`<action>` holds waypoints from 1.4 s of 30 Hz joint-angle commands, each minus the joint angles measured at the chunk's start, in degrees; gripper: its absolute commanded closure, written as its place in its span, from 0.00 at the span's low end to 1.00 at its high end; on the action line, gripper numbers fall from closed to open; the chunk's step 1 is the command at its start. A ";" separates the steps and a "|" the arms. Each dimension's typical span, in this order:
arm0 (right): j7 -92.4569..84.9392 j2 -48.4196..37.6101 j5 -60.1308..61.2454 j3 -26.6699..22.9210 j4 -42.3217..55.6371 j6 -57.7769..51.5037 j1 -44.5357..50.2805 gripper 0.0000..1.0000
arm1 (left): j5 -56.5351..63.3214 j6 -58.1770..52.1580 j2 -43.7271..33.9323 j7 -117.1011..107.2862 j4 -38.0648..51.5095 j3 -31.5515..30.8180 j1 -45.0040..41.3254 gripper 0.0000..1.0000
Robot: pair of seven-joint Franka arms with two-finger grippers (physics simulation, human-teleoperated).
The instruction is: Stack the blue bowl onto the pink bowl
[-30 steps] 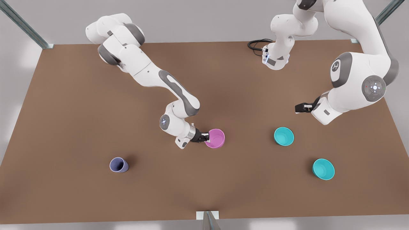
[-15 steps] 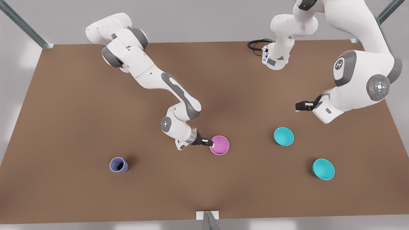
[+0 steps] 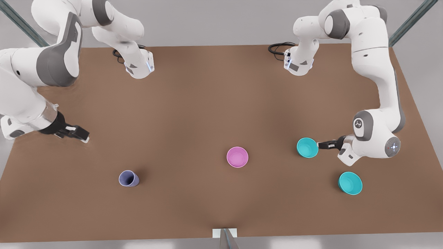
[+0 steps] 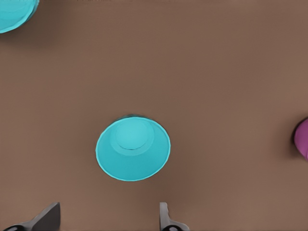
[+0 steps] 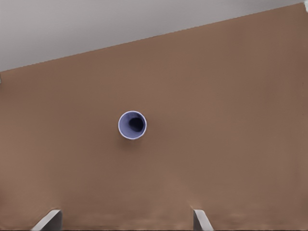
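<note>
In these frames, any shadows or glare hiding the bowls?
Front view: soft, even light, faint shadows beside the blue bowl and pink bowl, no glare. Left wrist view: thin shadow rings the blue bowl, left gripper open. Right wrist view: lavender cup clear, right gripper open.

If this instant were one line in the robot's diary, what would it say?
left gripper: open, beside round turquoise plastic bowl | round pink plastic bowl: alone on table | right gripper: open, waiting | stacking: not done
</note>
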 commanded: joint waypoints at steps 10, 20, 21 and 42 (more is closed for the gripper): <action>-18.30 -5.56 -4.05 0.37 -9.51 -9.46 -0.44 0.00 | -2.76 22.21 1.67 21.99 -12.52 0.13 0.87 0.00; -18.66 -4.68 -4.22 0.28 -9.51 -9.72 -0.53 0.00 | -5.66 22.48 5.63 21.99 -12.61 0.04 0.87 0.24; -18.66 -4.68 -4.22 0.28 -9.51 -9.72 -0.44 0.00 | -5.66 22.48 5.63 21.64 -12.61 0.04 0.78 0.45; -18.74 -4.68 -4.22 0.28 -9.51 -9.72 -0.44 0.00 | -5.39 10.52 17.32 -36.98 22.19 -6.11 -25.67 0.79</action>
